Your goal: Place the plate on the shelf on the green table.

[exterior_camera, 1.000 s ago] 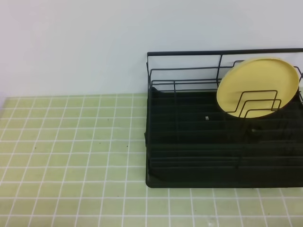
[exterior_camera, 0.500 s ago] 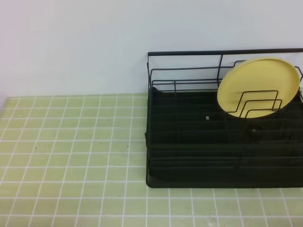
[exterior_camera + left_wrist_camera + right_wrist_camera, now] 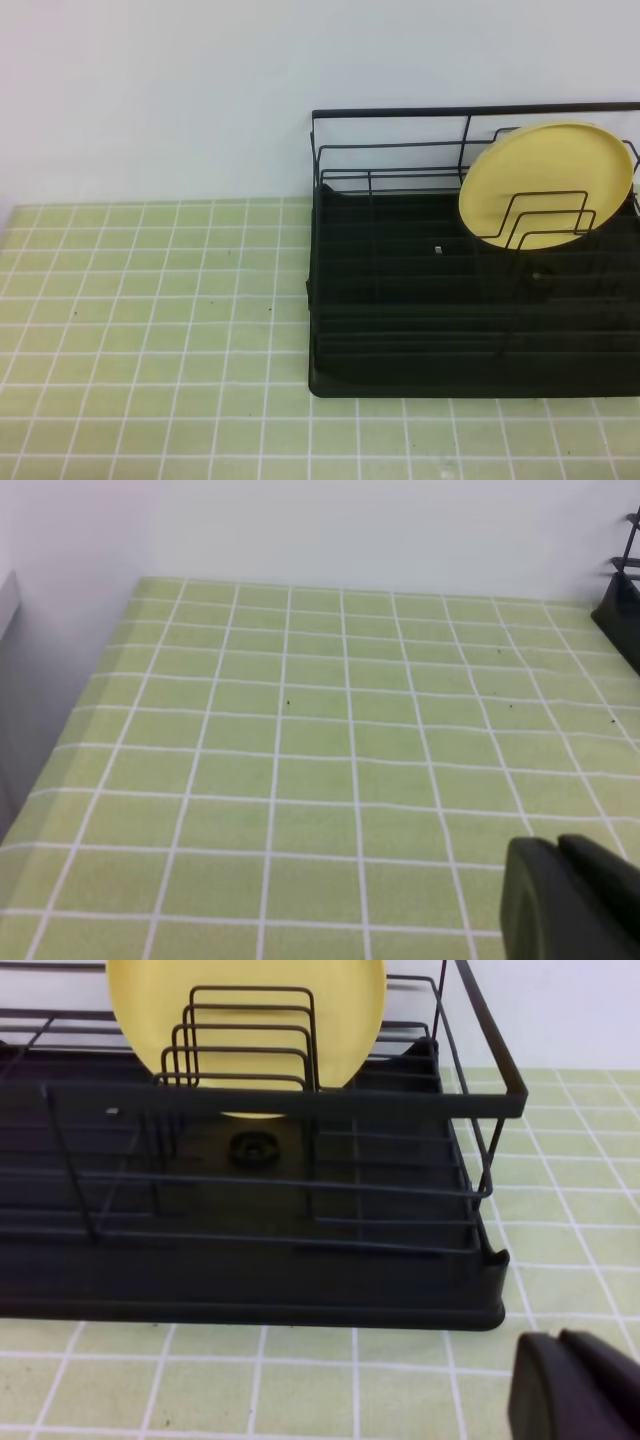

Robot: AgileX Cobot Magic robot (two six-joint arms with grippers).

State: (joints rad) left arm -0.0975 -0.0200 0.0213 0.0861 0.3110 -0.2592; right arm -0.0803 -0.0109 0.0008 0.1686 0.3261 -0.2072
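Saw a flat table (image 3: 150,300) of small light-green square tiles with white grout. On its right side, a black wire rack (image 3: 400,330): ribbed tray base, bent-wire dividers, thin top rail. Inside the rack, at the back right, stood a round, smooth pale-yellow plate (image 3: 545,160) on edge behind the stepped dividers (tilted backward). Found the left gripper (image 3: 565,895) and right gripper (image 3: 570,1385) clenched, grasping nothing, over bare tiles.

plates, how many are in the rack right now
1: the plate stands on edge behind the wire dividers at the right rear of the shelf. None seems hidden.
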